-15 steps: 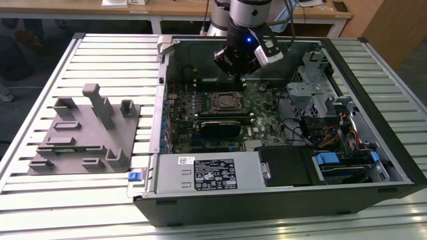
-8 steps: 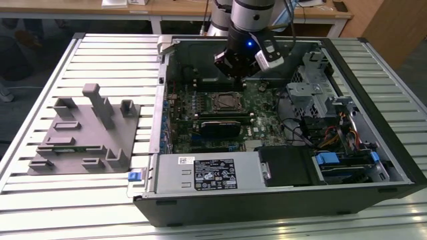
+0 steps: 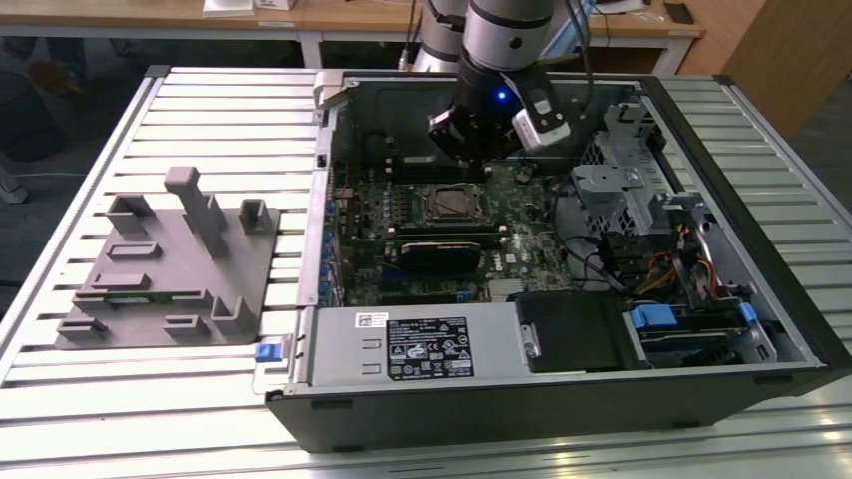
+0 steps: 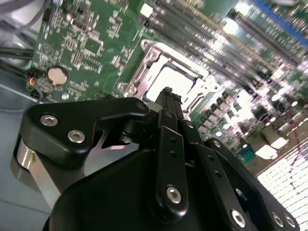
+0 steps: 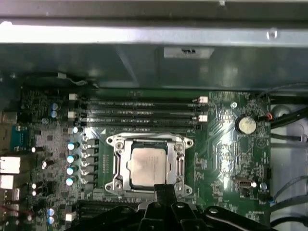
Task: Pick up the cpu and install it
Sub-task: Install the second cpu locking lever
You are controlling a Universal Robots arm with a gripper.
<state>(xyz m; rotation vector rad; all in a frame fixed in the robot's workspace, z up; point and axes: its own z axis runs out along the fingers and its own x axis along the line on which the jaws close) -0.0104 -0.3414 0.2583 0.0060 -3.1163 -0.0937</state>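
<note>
One cpu lies flat in the socket on the green motherboard, silvery top up, metal frame around it. Gripper hangs just above the socket's near edge, holding nothing; fingers look pressed together in both wrist views. Four memory slots run beside the socket. Coin battery sits nearby. Grey tray rests outside the computer case, at the exterior view's left

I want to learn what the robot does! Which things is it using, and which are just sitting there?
Using:
cpu, sitting in its socket
end effector, just above it

Just sitting there:
grey tray
memory slots
round battery
</note>
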